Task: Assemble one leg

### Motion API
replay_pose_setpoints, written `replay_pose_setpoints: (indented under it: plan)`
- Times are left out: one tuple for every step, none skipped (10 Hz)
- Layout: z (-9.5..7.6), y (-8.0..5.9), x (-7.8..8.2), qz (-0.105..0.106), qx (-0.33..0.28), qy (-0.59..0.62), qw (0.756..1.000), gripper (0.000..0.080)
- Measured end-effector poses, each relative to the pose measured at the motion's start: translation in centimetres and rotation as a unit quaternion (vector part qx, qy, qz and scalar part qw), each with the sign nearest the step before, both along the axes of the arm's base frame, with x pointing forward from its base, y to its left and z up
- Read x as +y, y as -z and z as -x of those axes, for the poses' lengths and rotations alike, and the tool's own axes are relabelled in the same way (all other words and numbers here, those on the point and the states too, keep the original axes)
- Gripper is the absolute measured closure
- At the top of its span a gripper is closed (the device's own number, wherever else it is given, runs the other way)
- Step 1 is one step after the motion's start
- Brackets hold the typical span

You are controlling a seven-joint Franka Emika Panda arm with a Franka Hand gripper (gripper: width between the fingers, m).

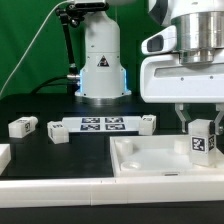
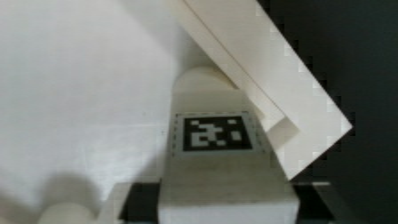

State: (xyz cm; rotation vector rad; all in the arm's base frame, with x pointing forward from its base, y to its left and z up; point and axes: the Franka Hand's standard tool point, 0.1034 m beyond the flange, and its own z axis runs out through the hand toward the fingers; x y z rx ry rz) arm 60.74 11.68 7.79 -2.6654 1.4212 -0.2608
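Note:
My gripper [image 1: 203, 128] is shut on a leg [image 1: 204, 142], a small white block with a black-and-white tag, and holds it upright over the right part of the large white panel [image 1: 150, 157]. In the wrist view the leg [image 2: 217, 150] sits between my dark fingers [image 2: 146, 202], with the panel's flat face [image 2: 89, 90] and its raised rim [image 2: 267, 70] beyond it. I cannot tell whether the leg's lower end touches the panel.
The marker board [image 1: 105, 125] lies on the black table at mid-left. Three more legs lie loose: one [image 1: 22, 126] at the far left, one [image 1: 57, 134] by the marker board, one [image 1: 147, 123] at its right end. The robot base [image 1: 100, 60] stands behind.

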Motion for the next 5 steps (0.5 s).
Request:
replay_pose_setpoints:
  plan:
    - [0.03,0.01,0.07,-0.008,0.0,0.041,0.999,0.0507]
    - [0.03,-0.01,0.08,-0.011,0.0,0.059,0.998,0.0505]
    - [0.06,-0.01,0.08,-0.026,0.003,0.111,0.993,0.0505]
    - [0.08,0.0,0.13,-0.035,0.004,0.143,0.989,0.0505]
    - [0.07,-0.03,0.13,-0.032,0.003,0.125,0.992,0.0505]
